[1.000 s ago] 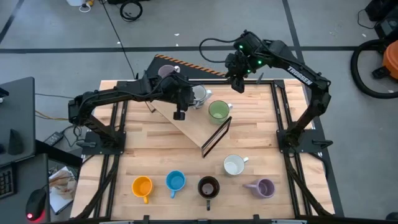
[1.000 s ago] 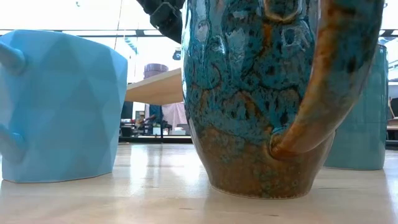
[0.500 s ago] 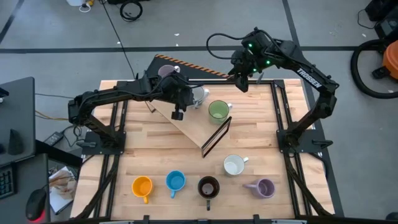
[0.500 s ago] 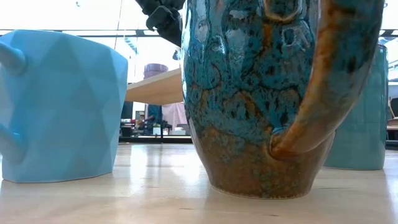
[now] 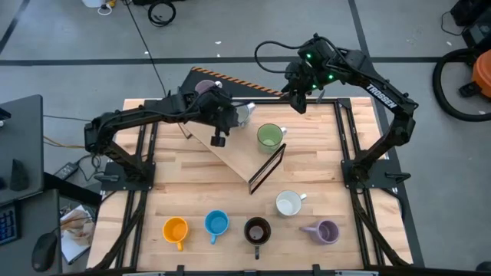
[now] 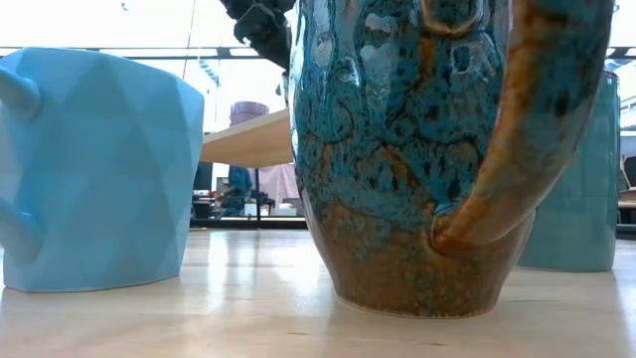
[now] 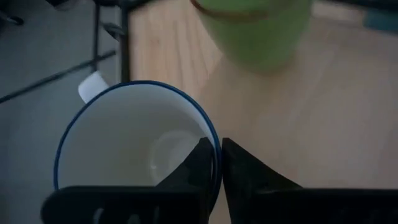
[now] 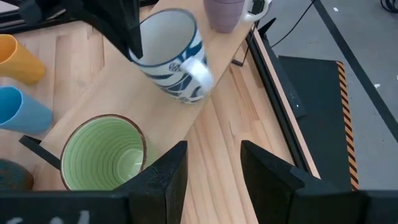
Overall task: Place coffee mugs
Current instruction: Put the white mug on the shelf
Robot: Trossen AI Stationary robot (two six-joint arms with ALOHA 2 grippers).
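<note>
One patterned mug stands upright on the wooden board, rim pinched between the left gripper fingers.

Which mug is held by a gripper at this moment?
The white mug with blue pattern. The left gripper pinches its rim and it stands upright, while the green mug beside it stands free on the wooden board.

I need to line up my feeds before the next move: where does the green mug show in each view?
High view: green mug on the raised wooden board, right of the left gripper.
Low view: not identifiable.
Left wrist view: at the top edge, beyond the blue-rimmed white mug.
Right wrist view: lower left.
Shared landmark: the blue-rimmed white mug beside it.
</note>
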